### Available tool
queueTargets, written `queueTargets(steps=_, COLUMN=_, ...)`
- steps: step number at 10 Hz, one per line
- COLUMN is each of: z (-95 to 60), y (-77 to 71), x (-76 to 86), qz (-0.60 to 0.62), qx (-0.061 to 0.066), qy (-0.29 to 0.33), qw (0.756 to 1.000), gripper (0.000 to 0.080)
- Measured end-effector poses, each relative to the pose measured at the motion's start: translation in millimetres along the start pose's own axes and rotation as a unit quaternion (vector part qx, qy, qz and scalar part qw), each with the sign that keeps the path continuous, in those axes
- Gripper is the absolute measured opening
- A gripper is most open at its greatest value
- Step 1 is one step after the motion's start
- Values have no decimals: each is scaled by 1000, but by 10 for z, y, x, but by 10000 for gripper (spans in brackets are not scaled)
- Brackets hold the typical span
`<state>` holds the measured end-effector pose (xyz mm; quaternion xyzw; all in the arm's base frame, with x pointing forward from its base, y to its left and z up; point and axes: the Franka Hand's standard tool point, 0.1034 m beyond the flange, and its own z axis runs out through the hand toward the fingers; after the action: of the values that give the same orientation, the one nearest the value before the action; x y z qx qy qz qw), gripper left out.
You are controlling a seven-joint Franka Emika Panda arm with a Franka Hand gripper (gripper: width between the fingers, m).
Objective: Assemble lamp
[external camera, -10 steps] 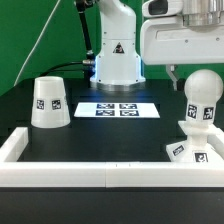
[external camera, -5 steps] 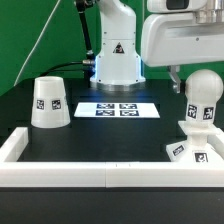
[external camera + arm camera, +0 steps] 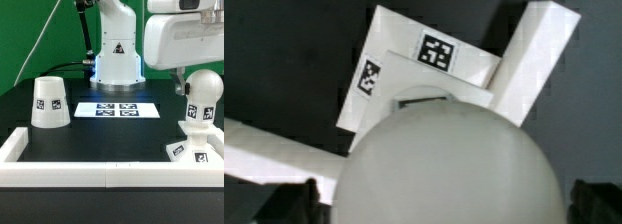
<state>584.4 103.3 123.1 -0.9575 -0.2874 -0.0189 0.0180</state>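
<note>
The bulb (image 3: 202,95) stands upright on the base (image 3: 191,149) at the counter's (image 3: 100,140) 3 o'clock. The pincer (image 3: 434,200) is spread wide (fingers flank the bulb's head). The shade (image 3: 50,103) sits at 9 o'clock.

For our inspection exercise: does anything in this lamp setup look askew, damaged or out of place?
Nothing stands out. The shade stands level on the table at the exterior view's left, the bulb stands upright on the base in a corner of the white frame, and no part looks tipped or cracked.
</note>
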Motion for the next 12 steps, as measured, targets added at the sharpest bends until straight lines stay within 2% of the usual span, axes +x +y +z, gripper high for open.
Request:
queueTargets(steps=2, z=-2, y=8, x=1, qz=-110, qx=2, qy=-6, qw=994, gripper=699)
queueTargets(steps=6, z=66, y=-4, x=-19, qz=-281, qx=0, qy=-21, qw=959, gripper=699)
queueTargets(steps=9, z=75, y=10, x=-25, qz=-368, qx=-4, qy=-26, qw=929, gripper=699)
queueTargets(steps=10, z=78, y=17, x=-29, qz=-370, qx=-4, qy=-26, qw=929, gripper=699)
queueTargets(steps=11, z=78, y=17, x=-30, qz=-368, qx=-4, qy=-26, qw=929, gripper=575)
queueTargets(steps=12, z=78, y=20, x=-31, qz=-368, qx=-4, qy=-27, qw=929, gripper=576)
